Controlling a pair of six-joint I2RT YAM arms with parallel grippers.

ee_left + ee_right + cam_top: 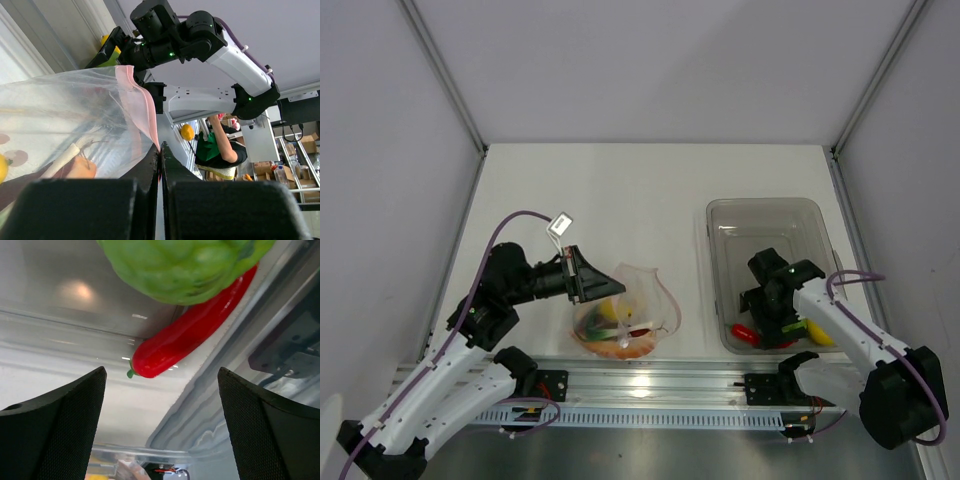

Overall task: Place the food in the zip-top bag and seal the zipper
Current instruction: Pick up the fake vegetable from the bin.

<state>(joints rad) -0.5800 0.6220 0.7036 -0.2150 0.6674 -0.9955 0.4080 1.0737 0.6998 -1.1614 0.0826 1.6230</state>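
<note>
**Ann:** Fingers (60, 430) of the right gripper (161, 390) are filling the bottom corners of the right wrist view. They are standing wide apart with nothing between them. What are they aiming at?

**Ben:** They are hanging over the chili (185, 335), which is lying in the bin (765, 212). At the top of that frame the green fruit (185, 265) is lying against it. The chili is probably getting picked next.

**Ann:** What is the left gripper (160, 162) doing?

**Ben:** At the bottom centre of the left wrist view it is pinching the bag (60, 110) by its zipper (136, 105), with the jaws fully closed on the pink strip. In the top view it is lifting that edge, left of centre, so the mouth is gaping toward the bin.

**Ann:** Is any food (620, 335) sitting inside?

**Ben:** Several pieces are resting low in the bag. One is a lemon (607, 312), and there is something orange and something reddish. The rest are blurring together.

**Ann:** What is remaining?

**Ben:** At the lower right of the top view, the bin is holding the chili, the green fruit and something yellow (820, 333) at its near end. Those are waiting to be moved across. The zipper is hanging open, so sealing is not yet done. Loading is looking a bit past halfway, judging by the two piles.
</note>
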